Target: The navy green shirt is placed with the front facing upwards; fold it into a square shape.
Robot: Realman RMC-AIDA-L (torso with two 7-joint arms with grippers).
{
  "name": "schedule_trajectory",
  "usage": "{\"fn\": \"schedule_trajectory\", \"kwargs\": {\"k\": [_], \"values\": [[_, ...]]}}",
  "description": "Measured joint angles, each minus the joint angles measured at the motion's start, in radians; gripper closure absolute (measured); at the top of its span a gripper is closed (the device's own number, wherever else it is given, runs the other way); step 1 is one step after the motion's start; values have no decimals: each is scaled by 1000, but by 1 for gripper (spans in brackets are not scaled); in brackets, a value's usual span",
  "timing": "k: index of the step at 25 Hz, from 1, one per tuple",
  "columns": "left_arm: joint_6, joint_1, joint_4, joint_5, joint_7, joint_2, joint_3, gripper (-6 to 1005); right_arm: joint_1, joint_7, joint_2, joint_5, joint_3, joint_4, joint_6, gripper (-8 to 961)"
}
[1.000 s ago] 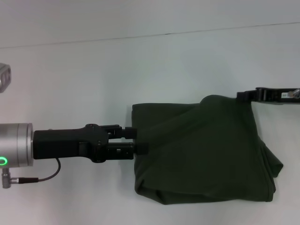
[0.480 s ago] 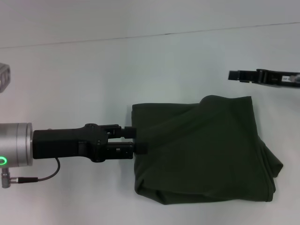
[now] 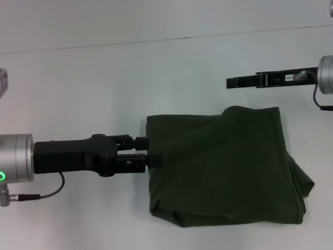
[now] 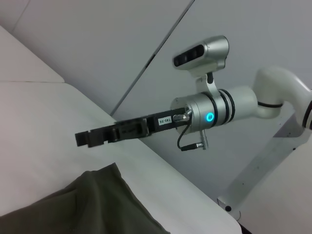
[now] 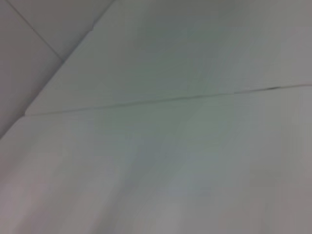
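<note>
A plain white table [image 3: 104, 83] meets a pale wall [image 3: 156, 15] behind.

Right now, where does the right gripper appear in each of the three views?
Head view: right gripper at upper right, apart from the navy green shirt.
Left wrist view: centre-left, above the shirt's corner.
Right wrist view: not in it.
Shared landmark: the shirt.

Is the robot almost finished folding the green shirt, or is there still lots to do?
Nearly finished, it seems. The navy green shirt already lies folded into a chunky, roughly square bundle on the white table. The left gripper is at the bundle's left edge, fingers apart. The right gripper hangs above the table, apart from the shirt. Left to do: probably tidying the lumpy right side.
</note>
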Motion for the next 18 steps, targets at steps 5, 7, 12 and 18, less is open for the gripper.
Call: {"fn": "schedule_trajectory", "kwargs": {"k": [5,7,12,18], "values": [[0,1,0,0,6,0,0,239,34,39,17,-77,-27,4,11,244],[0,1,0,0,10,0,0,238,46,50,26,-104,-36,11,18,242],[0,-1,0,1,11,0,0,239,61,53,37,-115,-56,23,24,247],[0,-4,0,5,13,0,0,238,51,32,41,-55,-53,-13,-7,252]]}}
